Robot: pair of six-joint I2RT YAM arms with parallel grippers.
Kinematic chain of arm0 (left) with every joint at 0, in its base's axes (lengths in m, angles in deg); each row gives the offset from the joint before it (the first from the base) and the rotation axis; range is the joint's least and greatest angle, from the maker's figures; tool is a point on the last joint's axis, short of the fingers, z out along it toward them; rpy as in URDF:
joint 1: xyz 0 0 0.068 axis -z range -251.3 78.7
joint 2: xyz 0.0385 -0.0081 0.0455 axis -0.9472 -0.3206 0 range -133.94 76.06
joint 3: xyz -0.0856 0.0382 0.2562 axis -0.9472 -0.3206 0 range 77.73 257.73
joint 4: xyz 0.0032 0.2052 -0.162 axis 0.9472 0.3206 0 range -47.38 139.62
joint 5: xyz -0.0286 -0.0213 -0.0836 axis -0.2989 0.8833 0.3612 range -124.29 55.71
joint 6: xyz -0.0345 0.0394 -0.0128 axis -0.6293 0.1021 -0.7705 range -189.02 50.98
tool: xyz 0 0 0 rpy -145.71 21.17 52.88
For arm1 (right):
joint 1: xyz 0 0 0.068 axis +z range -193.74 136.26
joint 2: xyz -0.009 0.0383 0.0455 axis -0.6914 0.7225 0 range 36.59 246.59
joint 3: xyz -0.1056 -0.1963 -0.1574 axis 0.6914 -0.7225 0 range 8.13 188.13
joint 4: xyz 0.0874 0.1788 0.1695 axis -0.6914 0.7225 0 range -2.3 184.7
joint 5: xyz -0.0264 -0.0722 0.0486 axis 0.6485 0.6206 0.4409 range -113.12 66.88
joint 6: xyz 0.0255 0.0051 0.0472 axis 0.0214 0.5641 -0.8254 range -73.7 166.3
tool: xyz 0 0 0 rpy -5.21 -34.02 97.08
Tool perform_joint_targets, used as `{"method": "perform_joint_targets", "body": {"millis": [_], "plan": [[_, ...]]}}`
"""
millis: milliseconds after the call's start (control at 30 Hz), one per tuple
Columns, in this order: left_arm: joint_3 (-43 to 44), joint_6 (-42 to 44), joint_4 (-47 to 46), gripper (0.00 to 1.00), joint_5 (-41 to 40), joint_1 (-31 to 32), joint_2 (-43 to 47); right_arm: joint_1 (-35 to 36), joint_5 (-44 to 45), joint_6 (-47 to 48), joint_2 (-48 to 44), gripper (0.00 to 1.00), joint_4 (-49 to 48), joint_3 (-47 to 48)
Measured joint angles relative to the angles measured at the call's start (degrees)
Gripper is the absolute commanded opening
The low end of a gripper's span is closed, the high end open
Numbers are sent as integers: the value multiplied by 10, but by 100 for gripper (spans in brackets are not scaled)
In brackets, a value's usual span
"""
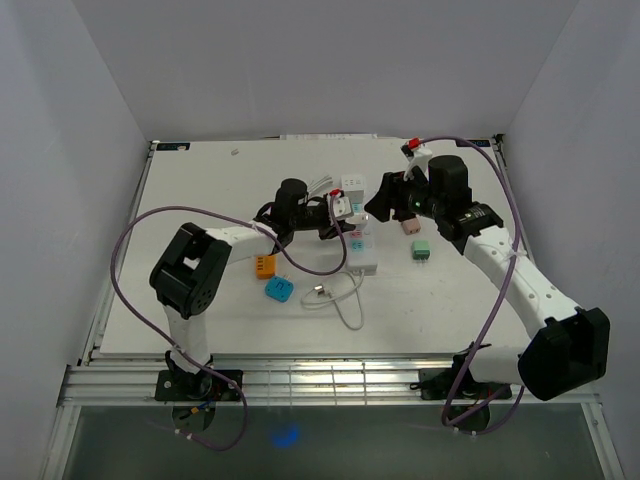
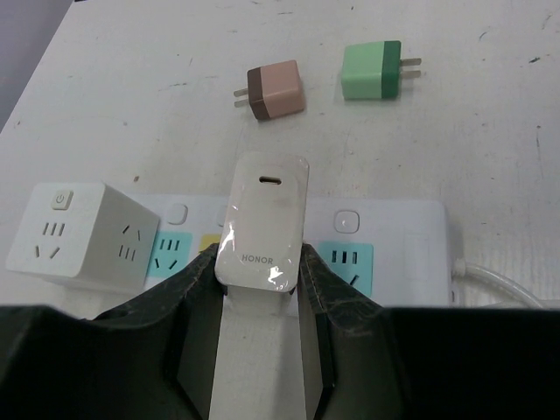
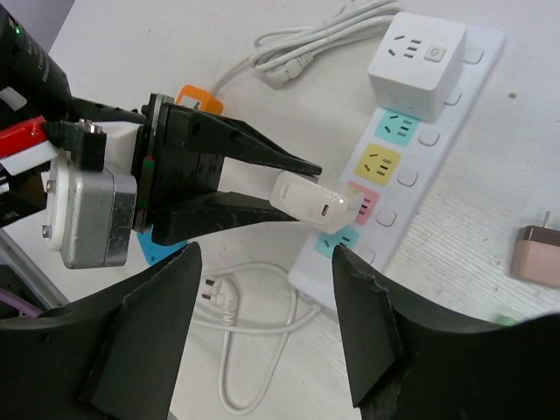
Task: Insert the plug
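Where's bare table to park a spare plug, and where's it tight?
Bare: far-left table, beyond the orange plug; near-right, between the white cord loop and the right arm. Tight: over the power strip, where left gripper, holding the white charger, faces right gripper.

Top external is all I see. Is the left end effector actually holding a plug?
Observer: Yes. Left wrist shows the left end effector clamped on a white HONOR charger.
Operator: Seated in the strip?
Observer: No, held above it. Right wrist shows the power strip with the teal socket and yellow socket next to the cube adapter empty.
Operator: Right side?
Observer: Right end effector open, fingers clear of the charger.
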Motion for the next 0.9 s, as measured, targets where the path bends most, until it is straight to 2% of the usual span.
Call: {"method": "perform_joint_targets", "body": {"millis": [267,900], "plan": [[29,-18,-50,0,17,-18,-60,-18,10,-7,26,57,-45,-12],[26,-8,-62,0,73,-70,-54,-29,-17,-12,52,50,-130,-66]]}}
